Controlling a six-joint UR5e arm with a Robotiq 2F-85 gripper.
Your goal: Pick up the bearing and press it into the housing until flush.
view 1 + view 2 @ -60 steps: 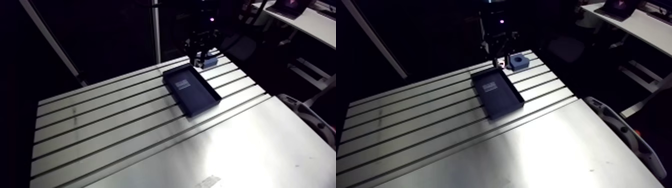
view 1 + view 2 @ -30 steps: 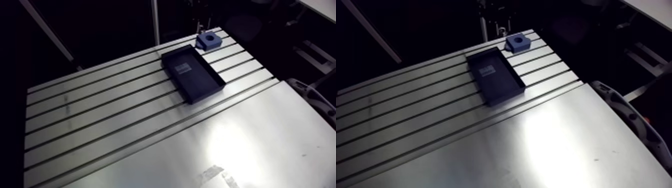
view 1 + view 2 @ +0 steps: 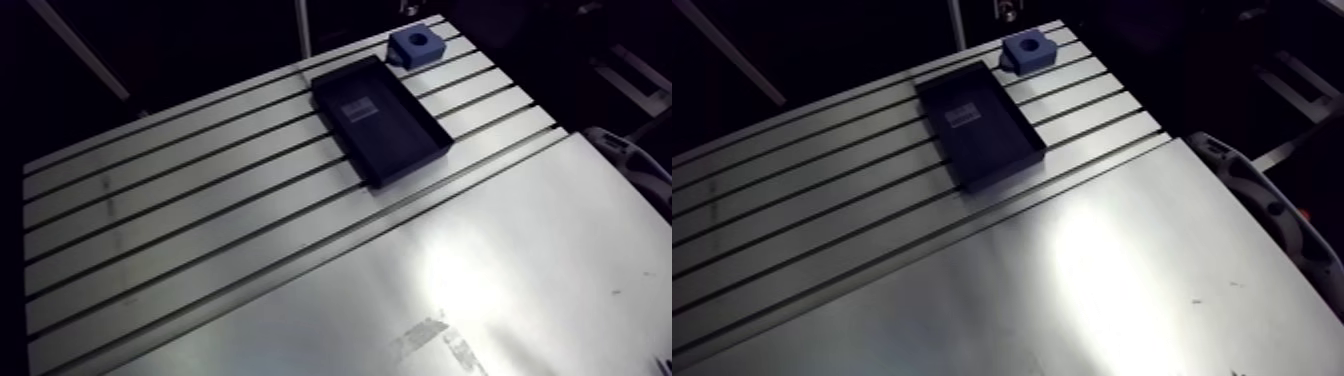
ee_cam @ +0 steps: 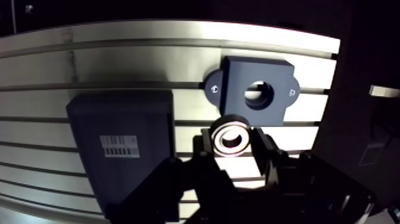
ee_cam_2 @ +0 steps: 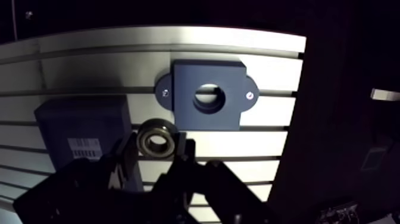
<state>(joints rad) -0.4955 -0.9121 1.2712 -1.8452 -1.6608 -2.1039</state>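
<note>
- Along the tabletop's far edge, near its far right corner, the blue housing sits just past the short end of the dark tray.
- Neither has moved since the earlier arm views. The whole picture has shifted, which I put down to the camera riding on the arm, not to the parts.
- Earlier, the hand hung low in the arm view, over the tray's far end and close beside the housing. It has since gone out past that view's top edge.
- The housing now stands clear and unobstructed in the arm view.
- From the wrist view, the hand is pinching the bearing, a metal ring, between its two fingers. The ring's hole faces the camera.
- The housing lies just ahead of the fingers. Its round bore is open and empty.
- The bearing appears against the housing's near edge, short of the bore and a little off to one side.
- The tray lies beside the hand. It holds nothing but a white label on its floor.
- My reading is that the pick is done and the carry is nearly over.
- What remains is to centre the ring over the bore, keep it level, and press down until it sits flush.
</note>
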